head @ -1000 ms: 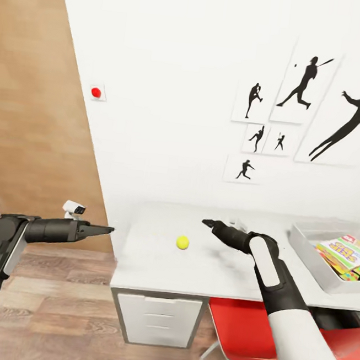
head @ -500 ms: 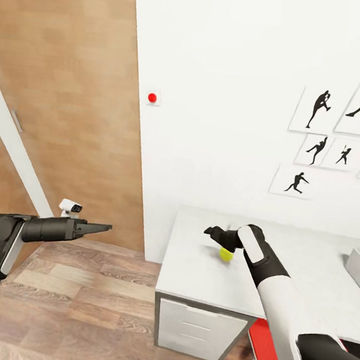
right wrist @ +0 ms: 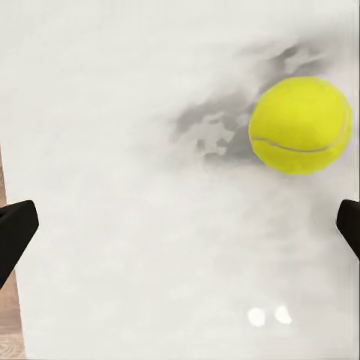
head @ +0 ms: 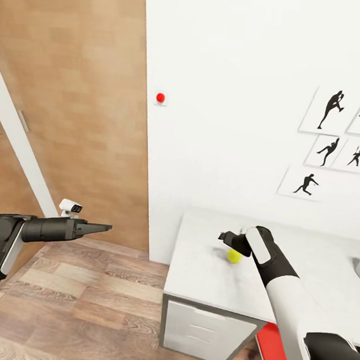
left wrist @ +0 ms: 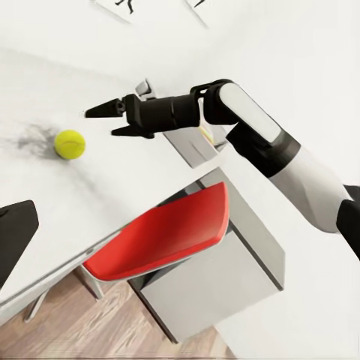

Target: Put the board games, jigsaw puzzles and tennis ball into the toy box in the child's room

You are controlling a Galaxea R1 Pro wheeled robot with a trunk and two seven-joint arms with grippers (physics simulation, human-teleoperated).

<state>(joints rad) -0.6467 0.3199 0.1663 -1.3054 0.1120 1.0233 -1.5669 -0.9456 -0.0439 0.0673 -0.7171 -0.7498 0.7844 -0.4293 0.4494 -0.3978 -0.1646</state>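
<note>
Two arms appear in the head view. The left gripper (head: 104, 228) is held out over the wooden floor (head: 78, 302), well to the left of the table (head: 203, 276), with its fingers spread wide apart. The right gripper (head: 225, 237) is over the table's white top, and the tennis ball (head: 234, 256) lies on that top just beside and below it, near the table's left end; whether the fingers touch the ball cannot be told here. A red chair (head: 273, 350) is tucked under the table on the near side, by the drawer unit (head: 203, 332). On the white wall (head: 233, 97) behind the table are black silhouette pictures (head: 328, 110) and a small red button (head: 160, 97); a wood-panelled wall (head: 73, 91) stands to the left. In the left wrist view, the right gripper (left wrist: 107, 119) hangs above the table with its two fingers spread apart, and the tennis ball (left wrist: 69, 144) rests on the top near them, not touching; the red chair (left wrist: 161, 236) sits under the table edge. In the right wrist view, the tennis ball (right wrist: 300, 125) lies on the white table top (right wrist: 135, 225) with a grey shadow beside it, and the two dark fingertips (right wrist: 15, 232) stand wide apart with nothing between them.
</note>
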